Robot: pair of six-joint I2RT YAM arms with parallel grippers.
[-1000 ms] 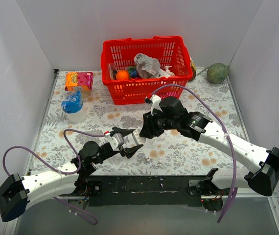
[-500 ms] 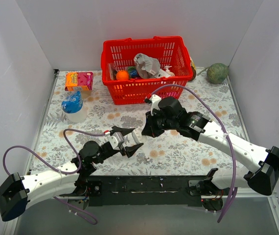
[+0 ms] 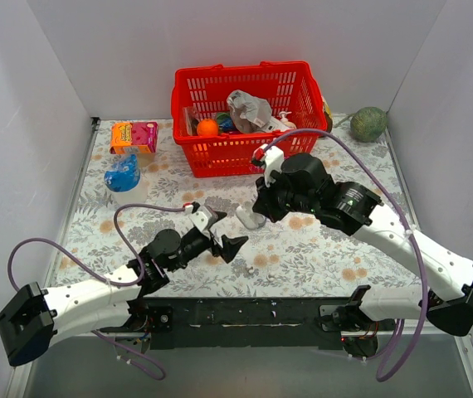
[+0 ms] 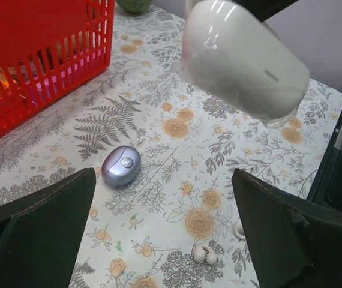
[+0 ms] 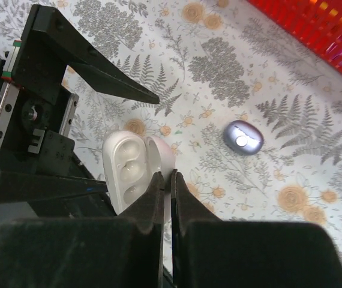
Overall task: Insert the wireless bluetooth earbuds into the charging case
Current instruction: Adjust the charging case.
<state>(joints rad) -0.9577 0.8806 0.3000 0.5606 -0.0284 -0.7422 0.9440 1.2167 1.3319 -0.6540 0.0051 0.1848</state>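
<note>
Pinching white charging case (image 5: 129, 169), right tool (image 5: 171, 175)

Floral table (image 3: 87, 207) bears red basket (image 3: 249, 116), purple oval case (image 4: 121, 166), white earbuds (image 4: 204, 254).

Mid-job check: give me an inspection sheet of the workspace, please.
Surface: floral cloth, flat.
Job's things: white charging case open, lifted off the cloth; small pale earbuds lying on the cloth.
Clutter: purple oval piece; red basket of oddments; blue-capped container; orange box; green ball.
Grippers: right gripper shut on the case's edge; left gripper wide open beside it.
Cables: purple cables arch over both arms.
Surroundings: plain white walls.
</note>
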